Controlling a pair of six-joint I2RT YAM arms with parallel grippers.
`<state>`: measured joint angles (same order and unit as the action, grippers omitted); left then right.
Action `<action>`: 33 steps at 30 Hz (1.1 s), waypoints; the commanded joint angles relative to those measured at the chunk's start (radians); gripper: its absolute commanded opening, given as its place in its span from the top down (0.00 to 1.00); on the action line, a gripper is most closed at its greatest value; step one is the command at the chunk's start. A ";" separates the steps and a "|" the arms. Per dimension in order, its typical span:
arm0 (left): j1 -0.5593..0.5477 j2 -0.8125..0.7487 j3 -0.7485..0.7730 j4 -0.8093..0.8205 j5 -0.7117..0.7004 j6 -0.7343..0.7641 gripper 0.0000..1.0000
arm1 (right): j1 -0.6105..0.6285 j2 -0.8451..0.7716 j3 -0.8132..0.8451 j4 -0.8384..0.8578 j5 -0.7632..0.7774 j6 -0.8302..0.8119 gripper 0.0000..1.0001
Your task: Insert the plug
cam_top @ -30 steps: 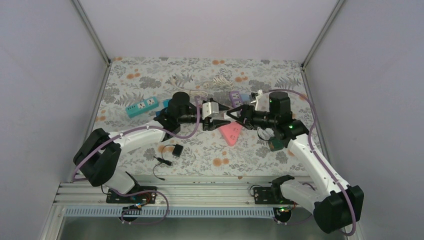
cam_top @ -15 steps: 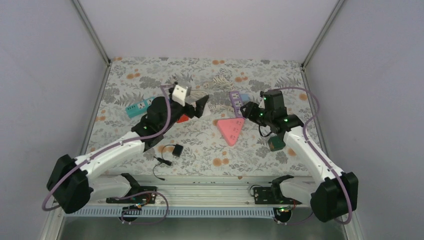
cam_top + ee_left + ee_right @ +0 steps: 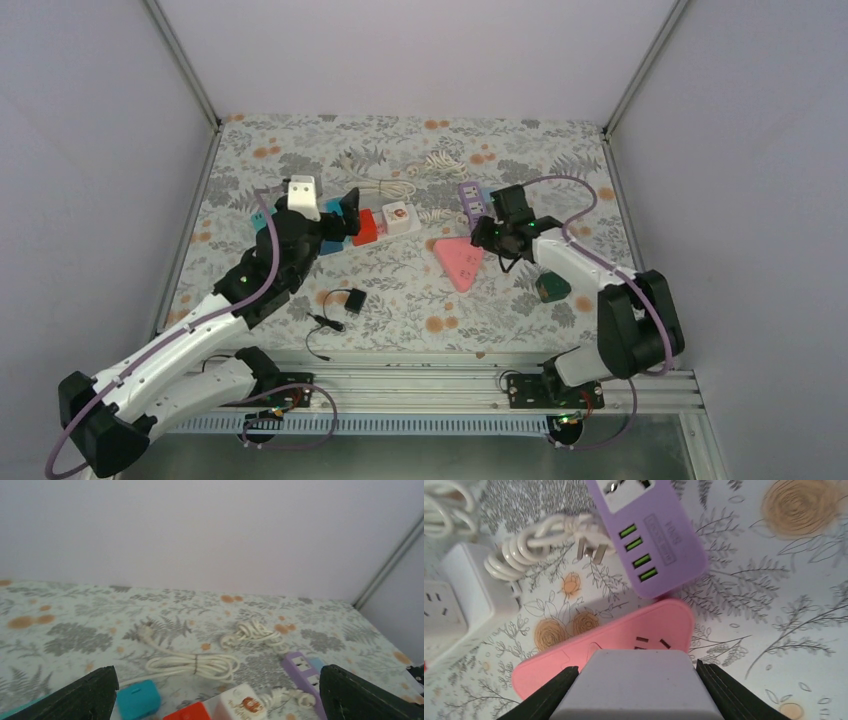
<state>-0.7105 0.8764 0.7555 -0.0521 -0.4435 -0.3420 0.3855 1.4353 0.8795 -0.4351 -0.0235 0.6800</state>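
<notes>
Right gripper (image 3: 489, 233): clamped on a pale grey plug (image 3: 639, 682), one finger on each short end.
Plug location: held over the pink socket strip (image 3: 619, 635), near its corner beside the purple strip (image 3: 649, 535); whether they touch cannot be told.
Target slots (image 3: 651, 642): just ahead of the plug's front edge and below it.
Plug axis: long side runs finger to finger; prongs hidden, probably facing down.
Nearer arm: right.
Left gripper (image 3: 217, 692): jaws wide apart, empty, well to the left.
</notes>
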 commanded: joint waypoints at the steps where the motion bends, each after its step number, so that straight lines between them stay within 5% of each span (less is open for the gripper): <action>1: 0.004 -0.034 -0.041 -0.090 -0.096 -0.001 0.00 | 0.049 0.050 0.053 0.049 0.081 0.019 0.60; 33: 0.005 -0.032 -0.081 -0.089 -0.165 0.031 0.00 | 0.100 0.074 0.100 -0.024 0.108 0.151 0.62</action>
<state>-0.7090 0.8398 0.6781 -0.1410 -0.5938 -0.3222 0.4767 1.5478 0.9607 -0.4412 0.0639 0.8024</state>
